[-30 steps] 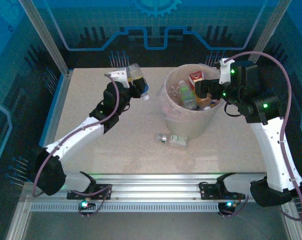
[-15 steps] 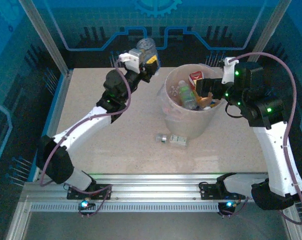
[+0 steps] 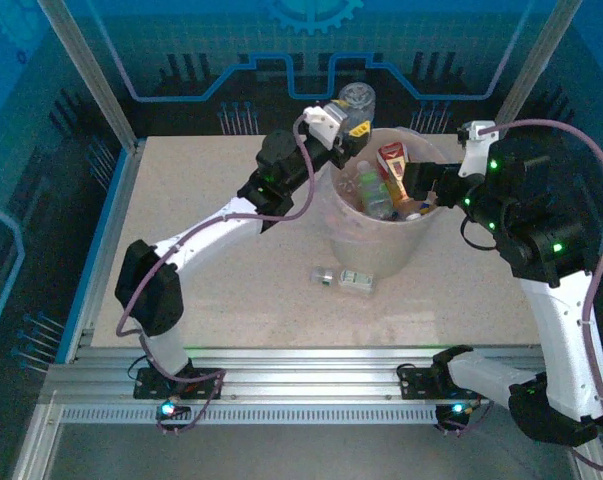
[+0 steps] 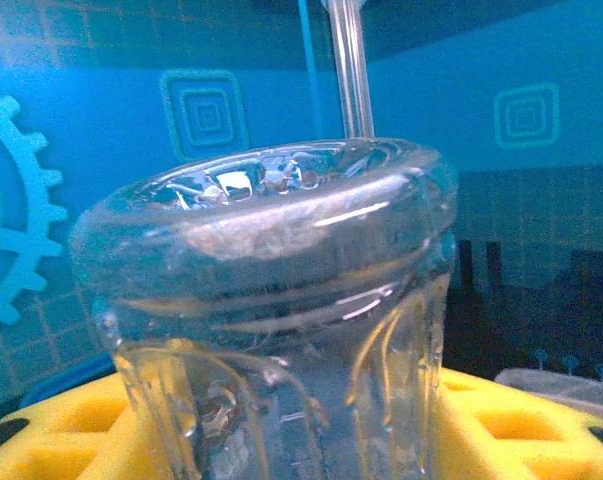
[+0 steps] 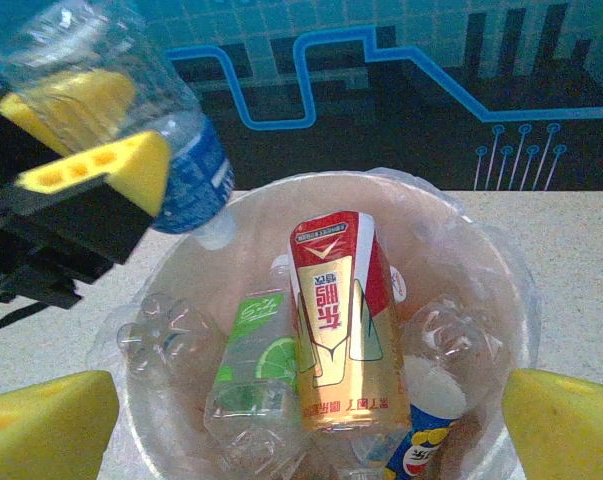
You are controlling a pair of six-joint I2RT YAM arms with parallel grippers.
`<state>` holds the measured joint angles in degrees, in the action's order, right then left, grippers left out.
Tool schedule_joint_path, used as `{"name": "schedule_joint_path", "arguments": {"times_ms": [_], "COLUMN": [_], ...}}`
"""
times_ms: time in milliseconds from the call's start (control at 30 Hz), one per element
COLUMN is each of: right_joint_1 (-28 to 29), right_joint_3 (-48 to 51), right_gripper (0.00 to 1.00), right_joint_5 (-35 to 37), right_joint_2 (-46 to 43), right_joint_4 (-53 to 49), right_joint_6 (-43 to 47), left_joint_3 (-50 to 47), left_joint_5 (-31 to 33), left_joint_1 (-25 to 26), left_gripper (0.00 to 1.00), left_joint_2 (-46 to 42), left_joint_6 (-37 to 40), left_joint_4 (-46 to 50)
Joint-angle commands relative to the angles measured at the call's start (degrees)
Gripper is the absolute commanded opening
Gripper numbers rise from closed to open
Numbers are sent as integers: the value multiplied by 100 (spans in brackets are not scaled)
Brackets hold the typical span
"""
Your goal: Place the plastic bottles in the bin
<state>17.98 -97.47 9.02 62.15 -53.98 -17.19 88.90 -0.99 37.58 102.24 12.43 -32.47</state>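
Left arm is stretched out over the counter (image 3: pixel 201 300), and the left fingers (image 5: pixel 101 165) are pinching a clear bottle (image 5: pixel 101 70) with a blue label, yellow pads clamped on both sides of its body. The bottle hangs tilted, neck end down, right above the far left rim of the bin (image 3: pixel 381 262), not yet inside. From the left wrist its ribbed clear base looms large between the pads.

On the other side, the right fingers (image 5: pixel 566 430) are spread wide with nothing between them, hovering at the bin's right rim and looking down into it.

Inside the bin: a red-and-gold labelled bottle (image 5: pixel 336 320) standing tall in the middle, a green-labelled bottle (image 5: pixel 253 365) touching its left side, and clear crushed ones around them.

One small bottle (image 3: pixel 347 279) lies on the counter just in front of the bin, possibly in two pieces; it's too small to tell.
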Motion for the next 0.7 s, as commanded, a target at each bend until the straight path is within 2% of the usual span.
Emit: {"name": "schedule_joint_path", "arguments": {"times_ms": [0,233,300,400,567,667], "right_joint_1": [21,22,18,22,14,20], "right_joint_3": [81,122,140,143,145,143], "right_gripper": [100,100,100,100,100,100], "right_joint_5": [122,101,101,94,89,87], "right_joint_2": [-88,-88,-89,-81,-89,-88], "right_joint_4": [215,212,220,221,216,212], "right_joint_6": [-109,-117,-117,-122,-127,-141], "left_joint_3": [305,287,230,172,102,54], "left_joint_5": [-337,-454,-483,-481,-577,-600], "left_joint_1": [54,74,74,74,73,73], "left_gripper": [34,41,47,64,78,81], "left_joint_2": [184,297,292,256,162,120], "left_joint_6": [50,38,32,38,14,4], "left_joint_4": [142,394,433,476,480,466]}}
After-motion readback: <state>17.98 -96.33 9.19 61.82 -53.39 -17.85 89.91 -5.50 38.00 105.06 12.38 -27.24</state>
